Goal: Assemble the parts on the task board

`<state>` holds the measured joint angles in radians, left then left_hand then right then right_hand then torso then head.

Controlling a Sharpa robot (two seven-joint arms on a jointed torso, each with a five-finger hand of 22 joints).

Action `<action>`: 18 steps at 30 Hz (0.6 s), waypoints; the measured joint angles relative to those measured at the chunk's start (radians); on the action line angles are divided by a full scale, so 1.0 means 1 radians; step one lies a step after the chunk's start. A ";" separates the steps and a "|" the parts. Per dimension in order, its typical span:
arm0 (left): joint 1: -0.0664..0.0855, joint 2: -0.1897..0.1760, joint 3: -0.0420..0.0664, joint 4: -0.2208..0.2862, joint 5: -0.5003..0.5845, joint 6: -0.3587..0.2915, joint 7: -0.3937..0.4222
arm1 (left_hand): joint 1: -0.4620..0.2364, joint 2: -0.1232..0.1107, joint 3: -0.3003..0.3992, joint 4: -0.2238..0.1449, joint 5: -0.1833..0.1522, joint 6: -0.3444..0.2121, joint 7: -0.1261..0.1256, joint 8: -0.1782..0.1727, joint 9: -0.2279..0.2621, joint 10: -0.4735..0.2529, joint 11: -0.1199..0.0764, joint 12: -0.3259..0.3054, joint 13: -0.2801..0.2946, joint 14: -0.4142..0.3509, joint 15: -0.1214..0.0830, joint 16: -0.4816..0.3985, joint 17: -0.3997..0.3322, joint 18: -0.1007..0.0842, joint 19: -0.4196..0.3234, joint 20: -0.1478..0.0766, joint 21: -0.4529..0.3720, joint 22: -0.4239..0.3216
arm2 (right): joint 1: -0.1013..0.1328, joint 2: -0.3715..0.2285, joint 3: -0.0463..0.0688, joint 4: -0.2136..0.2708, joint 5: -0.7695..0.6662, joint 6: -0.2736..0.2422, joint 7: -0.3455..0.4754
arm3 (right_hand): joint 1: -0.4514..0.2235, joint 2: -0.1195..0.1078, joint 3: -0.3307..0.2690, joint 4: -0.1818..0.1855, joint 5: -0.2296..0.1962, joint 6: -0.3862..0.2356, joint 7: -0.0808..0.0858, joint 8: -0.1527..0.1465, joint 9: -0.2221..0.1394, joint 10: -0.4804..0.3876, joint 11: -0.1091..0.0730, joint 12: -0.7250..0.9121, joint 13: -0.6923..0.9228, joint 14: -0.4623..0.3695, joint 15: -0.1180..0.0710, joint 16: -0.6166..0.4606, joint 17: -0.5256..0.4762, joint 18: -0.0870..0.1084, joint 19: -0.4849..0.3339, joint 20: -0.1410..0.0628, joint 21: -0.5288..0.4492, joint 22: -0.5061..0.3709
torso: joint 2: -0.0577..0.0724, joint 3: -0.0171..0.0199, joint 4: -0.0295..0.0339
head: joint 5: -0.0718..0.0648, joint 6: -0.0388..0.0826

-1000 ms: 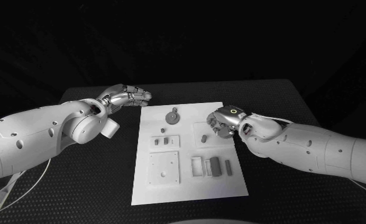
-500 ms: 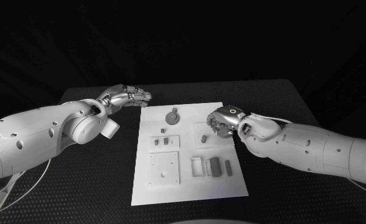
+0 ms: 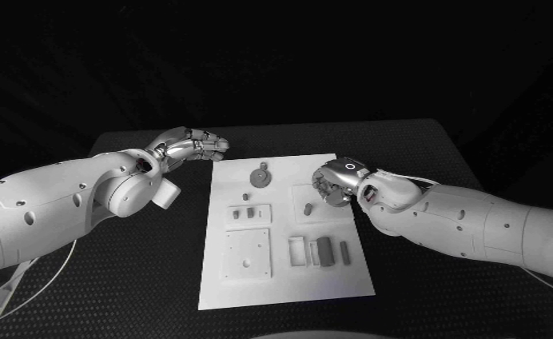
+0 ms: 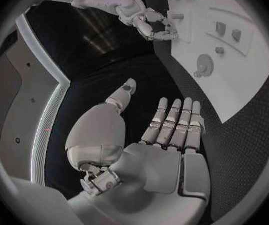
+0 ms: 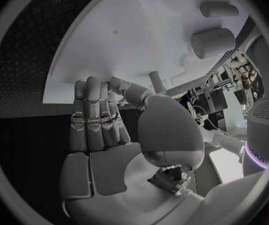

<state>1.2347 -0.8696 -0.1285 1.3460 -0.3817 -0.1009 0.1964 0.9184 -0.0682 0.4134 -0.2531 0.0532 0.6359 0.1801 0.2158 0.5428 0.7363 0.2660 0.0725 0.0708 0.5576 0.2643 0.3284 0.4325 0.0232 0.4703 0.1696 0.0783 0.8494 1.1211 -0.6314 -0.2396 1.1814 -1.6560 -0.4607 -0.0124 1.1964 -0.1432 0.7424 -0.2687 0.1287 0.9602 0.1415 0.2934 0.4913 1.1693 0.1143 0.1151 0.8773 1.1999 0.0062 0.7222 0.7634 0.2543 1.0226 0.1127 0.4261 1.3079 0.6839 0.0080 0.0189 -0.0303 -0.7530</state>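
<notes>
we see the task board point(image 3: 286, 275), a long white plate, lying along the middle of the black tabletop point(image 3: 138, 275) from its near edge toward its far one. small grey parts point(image 3: 326, 251) sit in shallow recesses at the board's near end, more pegs stand mid-board, and a round geared part point(image 3: 263, 177) lies near the far end. our right hand point(image 3: 336, 182) hovers over the board's right edge, fingers curled; whether it holds anything we cannot tell. our left hand point(image 3: 190, 145) hangs beside the far left corner, fingers straight and empty.
</notes>
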 measured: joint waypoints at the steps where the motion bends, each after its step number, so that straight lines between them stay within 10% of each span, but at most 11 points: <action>1: 0.000 0.000 0.000 0.000 0.000 0.000 0.000 | 0.000 0.000 0.000 0.000 0.000 0.000 0.000 0.000 0.000 0.000 0.000 0.000 0.000 0.000 0.000 0.000 0.000 0.000 0.000 0.000 0.000 0.000 | 0.000 0.001 0.000 -0.001 -0.001 0.000 0.000 | 0.000 0.000 0.000 0.000 0.000 0.000 0.000 0.001 0.000 0.001 0.000 0.000 0.000 0.000 0.000 0.000 0.000 0.000 0.000 0.000 0.000 0.000 | 0.000 -0.0001 0.0000 | 0.000 0.000; 18: 0.000 0.001 0.000 -0.001 0.000 0.001 0.000 | 0.000 0.000 -0.001 -0.005 0.000 0.000 0.000 0.000 0.000 0.000 0.000 0.000 0.000 0.000 0.000 0.000 0.000 0.000 0.000 0.000 0.000 -0.001 | -0.001 0.005 0.000 -0.007 -0.033 -0.018 -0.007 | 0.018 0.042 0.014 -0.015 -0.001 0.056 -0.023 0.029 0.017 0.082 -0.028 0.005 -0.192 0.038 -0.027 0.040 0.022 -0.008 0.044 -0.023 0.031 0.000 | 0.000 -0.0002 0.0003 | -0.002 -0.002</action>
<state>1.2347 -0.8685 -0.1285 1.3450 -0.3820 -0.1002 0.1960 0.9183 -0.0683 0.4128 -0.2581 0.0532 0.6359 0.1801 0.2158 0.5428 0.7363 0.2660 0.0725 0.0708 0.5576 0.2643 0.3283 0.4323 0.0231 0.4703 0.1697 0.0783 0.8487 1.1200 -0.6267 -0.2396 1.1746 -1.6888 -0.4787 -0.0198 1.2147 -0.1007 0.7565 -0.2833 0.1275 1.0162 0.1181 0.3224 0.5079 1.2509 0.0865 0.1201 0.6857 1.2377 -0.0204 0.7621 0.7858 0.2461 1.0669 0.0895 0.4573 1.3074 0.6839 0.0078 0.0192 -0.0318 -0.7553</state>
